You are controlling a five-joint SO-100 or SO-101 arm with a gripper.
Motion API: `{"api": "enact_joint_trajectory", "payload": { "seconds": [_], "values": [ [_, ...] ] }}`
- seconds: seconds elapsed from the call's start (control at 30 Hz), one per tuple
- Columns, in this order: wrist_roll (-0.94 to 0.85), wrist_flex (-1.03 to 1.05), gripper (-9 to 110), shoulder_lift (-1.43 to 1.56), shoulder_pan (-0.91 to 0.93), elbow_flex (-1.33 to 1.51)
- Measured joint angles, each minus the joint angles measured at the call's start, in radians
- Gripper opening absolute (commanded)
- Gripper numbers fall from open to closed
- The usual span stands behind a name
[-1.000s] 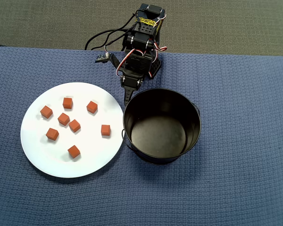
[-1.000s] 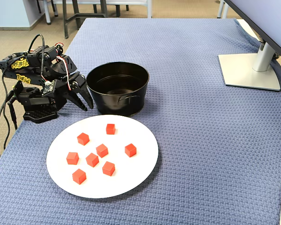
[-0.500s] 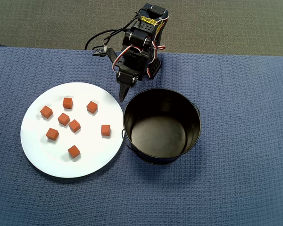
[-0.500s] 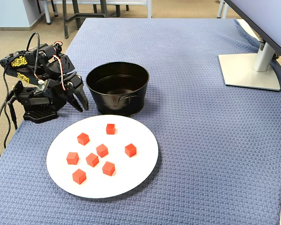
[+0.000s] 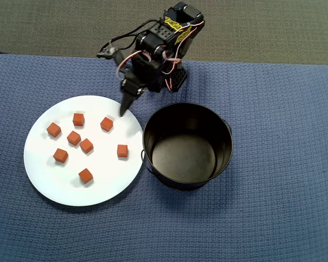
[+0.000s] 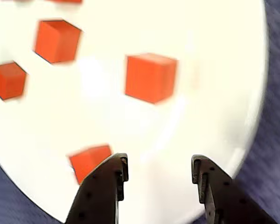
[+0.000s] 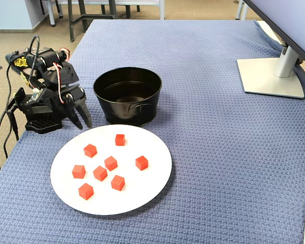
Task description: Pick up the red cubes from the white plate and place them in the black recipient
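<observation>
Several red cubes (image 5: 86, 145) lie scattered on the white plate (image 5: 104, 183), left of the black recipient (image 5: 183, 155), whose inside holds no cubes. My gripper (image 5: 122, 111) hangs open over the plate's far right edge, close to one cube (image 5: 106, 124). In the wrist view the gripper (image 6: 159, 162) has nothing between its fingers; a cube (image 6: 88, 161) lies just left of the left finger (image 6: 105, 186), and another cube (image 6: 150, 77) lies ahead on the plate (image 6: 210, 70). In the fixed view the gripper (image 7: 82, 123) points down left of the recipient (image 7: 127, 109), behind the plate (image 7: 147, 188).
A blue woven cloth (image 5: 273, 164) covers the table. The arm's base (image 7: 40, 122) and cables sit at the table's edge, with carpet (image 5: 262, 27) beyond. A monitor stand (image 7: 272, 76) is at the far right of the fixed view.
The gripper has swung from the recipient's rim to the left, over the plate's near-arm edge. The cubes, plate and recipient have not moved.
</observation>
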Motion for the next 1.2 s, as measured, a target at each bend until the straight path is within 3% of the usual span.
{"api": "enact_joint_trajectory", "payload": {
  "seconds": [0.17,0.67,0.97,1.1,1.2],
  "values": [
    [-0.028,-0.089,14,-0.255,0.063,-0.120],
    [-0.135,-0.071,18,-0.868,0.110,-0.459],
    [-0.181,-0.112,18,-1.026,0.117,-0.535],
    [-0.186,-0.114,14,-1.072,0.127,-0.561],
    [-0.195,-0.121,0,-1.088,0.129,-0.565]
  ]
}}
